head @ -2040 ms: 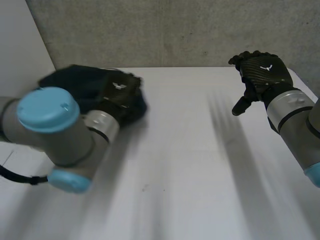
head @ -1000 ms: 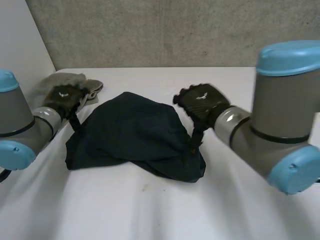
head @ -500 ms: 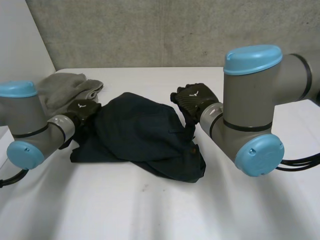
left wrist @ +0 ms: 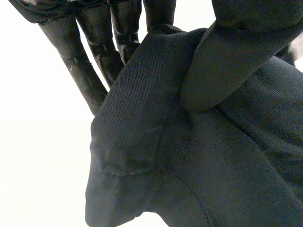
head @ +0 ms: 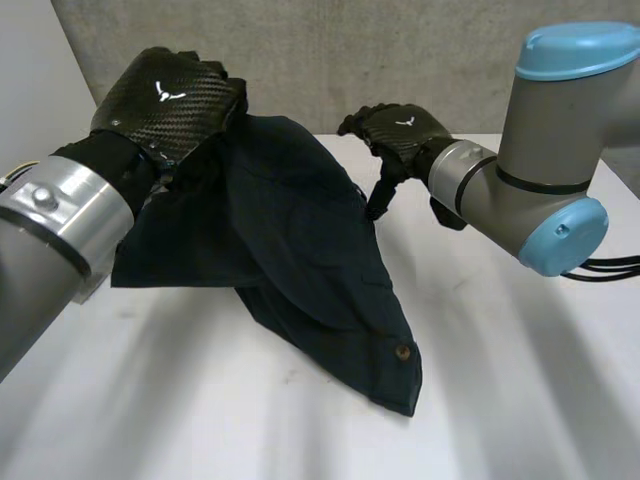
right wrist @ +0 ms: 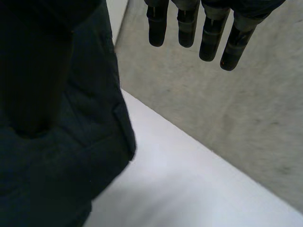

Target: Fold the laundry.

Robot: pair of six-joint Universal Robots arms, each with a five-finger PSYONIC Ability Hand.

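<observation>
The left hand (head: 170, 95) is nearest, high above the table (head: 520, 380). In its wrist view its fingers (left wrist: 83, 75) run fairly straight behind a fold of the dark garment (head: 290, 240), and the thumb presses that fold against them. It is a pinch on an upper corner or edge. I cannot tell which.

From that pinch the garment hangs down and away from the left fingertips. Its long axis slants towards the low end with the button (head: 403, 351), which seems to rest on the table while the rest hangs in loose folds.

Farther off, the right hand (head: 400, 128) hangs with its fingers (right wrist: 187, 28) straight, apart and holding nothing, with the wall (head: 350, 60) behind them. The garment's far upper edge lies on the thumb side of this hand, just beside it. I cannot tell whether the thumb touches the cloth.

The left hand already has the garment, so the coming move likely falls to the right hand. The free edge lies sideways from its fingertips, on the thumb side, not below them.
</observation>
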